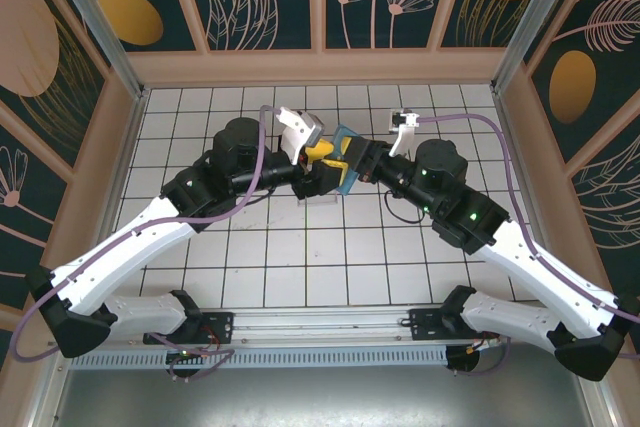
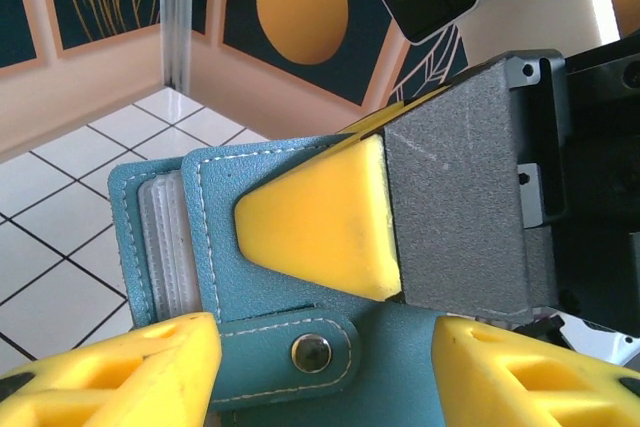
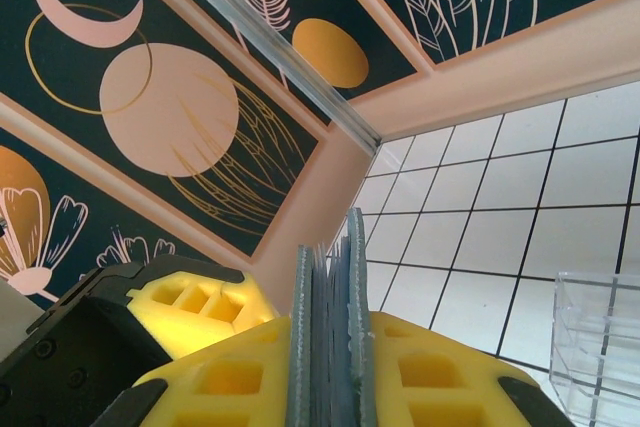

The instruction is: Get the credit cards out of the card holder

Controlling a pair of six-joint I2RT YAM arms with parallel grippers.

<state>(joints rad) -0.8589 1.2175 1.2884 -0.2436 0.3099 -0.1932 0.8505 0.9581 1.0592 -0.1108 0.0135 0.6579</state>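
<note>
The step in hand looked like opening the holder's snapped tab. It would go best by pinching only the tab's free end and pulling it up off its snap. The right gripper (image 3: 325,357), nearly closed, clamped the holder edge-on. The left gripper (image 2: 320,377) stood half open astride the holder's tab (image 2: 290,352), apparently clamping nothing.

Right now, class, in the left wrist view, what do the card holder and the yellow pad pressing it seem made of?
Card holder: leather or imitation, matte teal, judging by stitched edges. Yellow pad: probably moulded plastic or rubber, matte, lightly scuffed surface.
</note>
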